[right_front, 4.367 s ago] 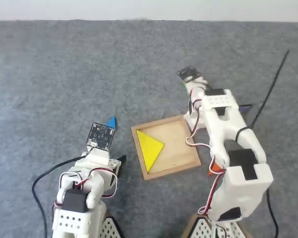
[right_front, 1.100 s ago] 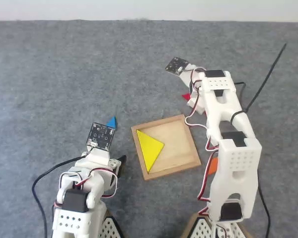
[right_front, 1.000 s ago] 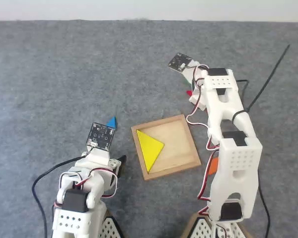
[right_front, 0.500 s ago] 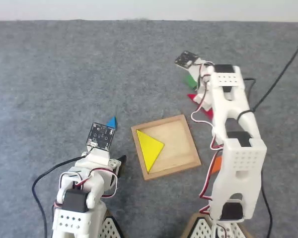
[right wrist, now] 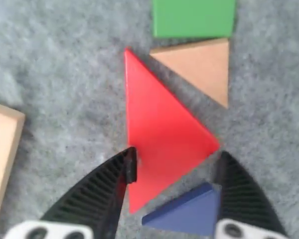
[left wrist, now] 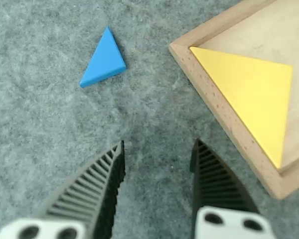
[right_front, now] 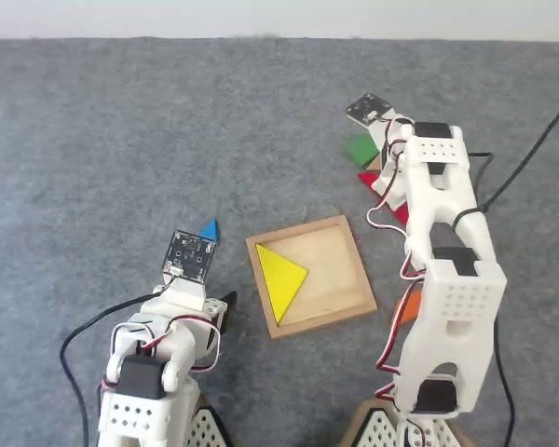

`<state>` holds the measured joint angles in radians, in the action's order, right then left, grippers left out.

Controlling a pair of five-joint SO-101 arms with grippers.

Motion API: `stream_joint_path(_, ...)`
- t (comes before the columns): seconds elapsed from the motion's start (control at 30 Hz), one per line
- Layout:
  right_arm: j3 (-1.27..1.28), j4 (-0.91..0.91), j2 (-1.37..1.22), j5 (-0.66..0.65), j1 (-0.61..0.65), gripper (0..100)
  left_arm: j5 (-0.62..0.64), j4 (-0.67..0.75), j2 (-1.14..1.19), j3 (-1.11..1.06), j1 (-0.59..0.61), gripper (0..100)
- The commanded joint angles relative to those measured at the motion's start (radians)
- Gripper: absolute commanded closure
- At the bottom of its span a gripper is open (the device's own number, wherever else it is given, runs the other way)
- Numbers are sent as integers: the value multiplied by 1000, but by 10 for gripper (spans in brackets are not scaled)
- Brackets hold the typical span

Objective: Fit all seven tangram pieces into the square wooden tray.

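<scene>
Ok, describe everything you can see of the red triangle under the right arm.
The red triangle is a large, flat, smooth right-angled piece lying on the grey felt, outside the tray. The right end effector hangs open over it, one finger at its longest edge. A wooden triangle and a dark blue piece lie close beside it.

No legible text, numbers, labels or signs in any view. The small camera board [right_front: 190,255] at lower left of the high view and the one [right_front: 370,110] at upper right show only specks, too small to read.
</scene>
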<state>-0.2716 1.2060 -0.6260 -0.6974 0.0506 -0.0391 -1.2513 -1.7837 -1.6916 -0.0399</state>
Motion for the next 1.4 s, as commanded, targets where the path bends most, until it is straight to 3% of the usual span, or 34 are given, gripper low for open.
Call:
stream_joint_path(0.0,-44,-58,38,2,10,690,-2,5,-8,7,-5,793)
stream_joint_path(0.43,-190,-93,-177,-109,50,691,-2,5,-8,7,-5,793)
stream_joint_path(0.63,-279,27,-268,-144,50,700,-2,5,-8,7,-5,793)
stream_joint_path(0.83,-359,133,-268,-38,50,958,-2,5,-8,7,-5,793)
stream_joint_path(1.03,-367,162,-266,80,48,974,-2,5,-8,7,-5,793)
stream_joint_path(1.37,-577,406,-266,327,48,990,-2,5,-8,7,-5,793)
